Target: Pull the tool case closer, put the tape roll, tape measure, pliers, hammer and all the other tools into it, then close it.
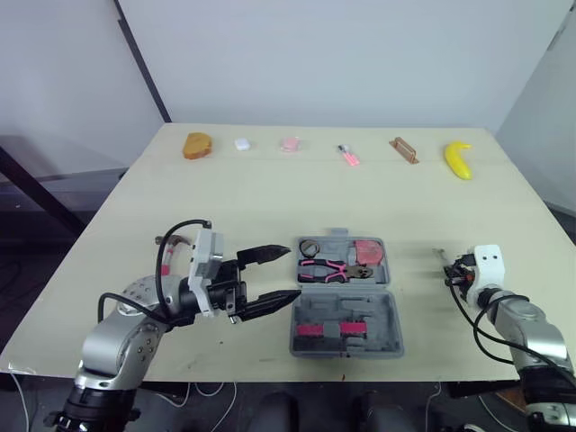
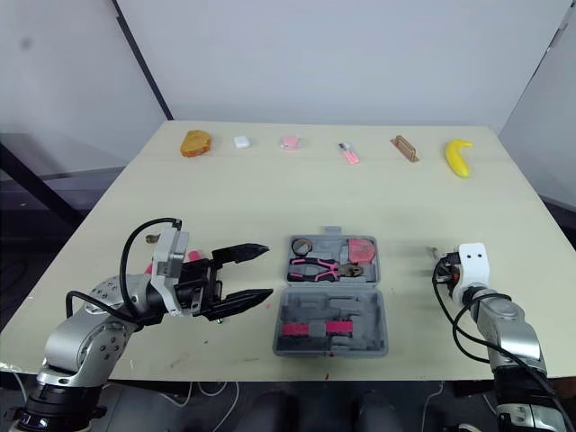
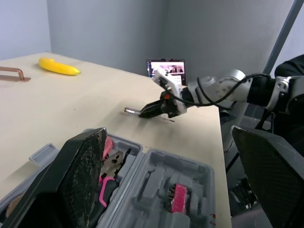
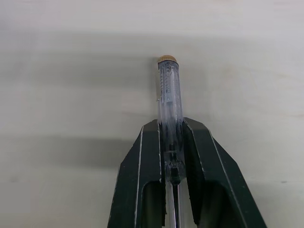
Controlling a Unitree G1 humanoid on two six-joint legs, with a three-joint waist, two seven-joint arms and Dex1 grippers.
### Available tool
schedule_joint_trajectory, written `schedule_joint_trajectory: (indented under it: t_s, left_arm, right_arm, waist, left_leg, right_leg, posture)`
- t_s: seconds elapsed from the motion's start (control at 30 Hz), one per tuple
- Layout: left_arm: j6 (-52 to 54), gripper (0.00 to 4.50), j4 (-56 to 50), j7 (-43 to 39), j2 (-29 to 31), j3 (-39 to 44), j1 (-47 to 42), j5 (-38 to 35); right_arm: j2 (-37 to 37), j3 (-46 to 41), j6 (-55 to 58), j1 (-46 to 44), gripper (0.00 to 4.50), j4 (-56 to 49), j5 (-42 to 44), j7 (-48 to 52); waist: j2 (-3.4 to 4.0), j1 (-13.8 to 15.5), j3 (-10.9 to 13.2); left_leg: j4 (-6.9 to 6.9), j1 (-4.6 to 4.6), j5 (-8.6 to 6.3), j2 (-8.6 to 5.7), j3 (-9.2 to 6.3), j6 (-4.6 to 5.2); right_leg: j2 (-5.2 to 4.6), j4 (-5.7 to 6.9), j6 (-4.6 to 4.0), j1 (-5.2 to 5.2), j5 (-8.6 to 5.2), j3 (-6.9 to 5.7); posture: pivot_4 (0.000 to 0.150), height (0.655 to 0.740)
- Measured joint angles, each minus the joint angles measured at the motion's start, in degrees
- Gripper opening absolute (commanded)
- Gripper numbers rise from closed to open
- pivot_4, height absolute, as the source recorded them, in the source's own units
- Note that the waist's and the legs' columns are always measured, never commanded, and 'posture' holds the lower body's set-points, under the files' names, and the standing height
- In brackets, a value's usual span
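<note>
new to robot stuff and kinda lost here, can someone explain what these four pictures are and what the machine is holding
This is a two-armed humanoid robot. Each arm ends in a gripper with two black fingers. Two of the pictures come from a camera on its head, looking down over a table. The other two come from cameras on its wrists, looking along the fingers.

An open grey tool case lies in front of the robot, with pink-handled pliers inside. The left gripper is open beside the case. The right gripper is closed around a clear-handled screwdriver. Small items sit along the table's far edge, among them a banana.
</note>
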Motion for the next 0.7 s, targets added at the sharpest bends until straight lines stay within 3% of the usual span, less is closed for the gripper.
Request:
schedule_joint_trajectory:
  t_s: [0.07,0.2,0.33,0.5,0.7]
  left_arm:
    - [1.04,4.5,-0.32,1.43,-0.42,0.41,0.21,-1.29]
    - [-0.89,4.5,-0.33,3.73,-2.26,2.64,2.7,-1.05]
    - [0.37,4.5,0.7,-3.17,2.28,7.31,7.29,-5.72]
    - [-0.18,4.5,5.9,-12.25,7.55,13.75,12.67,-7.12]
    - [-4.47,4.5,11.56,-19.64,9.88,16.24,16.24,-4.22]
  right_arm:
    - [-6.21,1.58,5.8,1.77,0.04,-12.02,3.59,5.68]
    - [-14.22,3.83,14.67,0.59,0.04,-28.76,8.82,11.39]
    - [-20.38,13.82,24.73,-8.13,0.04,-39.85,12.29,15.44]
    - [-20.74,29.14,32.79,-20.63,0.04,-43.47,11.6,17.36]
    - [-10.91,44.31,37.08,-31.73,0.04,-35.8,7.36,16.41]
  waist:
    - [0.32,-0.11,0.2]
    - [0.21,-0.17,0.21]
    - [0.19,-0.62,0.35]
    - [0.11,-0.81,0.41]
    - [-0.11,-0.64,0.5]
  left_leg:
    - [0.0,0.0,0.0,0.01,0.03,0.0]
    - [-0.02,0.03,0.0,0.04,-0.12,0.0]
    - [-0.03,0.02,0.0,0.15,-0.17,0.0]
    - [-0.04,-0.02,0.0,0.08,-0.1,0.0]
    - [0.01,-0.23,0.0,0.0,-0.09,0.0]
  right_leg:
    - [-0.02,0.0,0.02,-0.01,0.0,0.04]
    - [0.13,0.0,-0.01,0.0,-0.01,-0.09]
    - [0.11,0.01,-0.04,-0.04,-0.02,-0.14]
    - [-0.17,-0.08,-0.21,-0.07,-0.13,-0.24]
    - [-0.35,-0.07,-0.23,-0.3,-0.12,-0.3]
  posture:
    - [0.15,0.74]
    - [0.15,0.74]
    - [0.15,0.74]
    - [0.15,0.74]
    - [0.15,0.74]
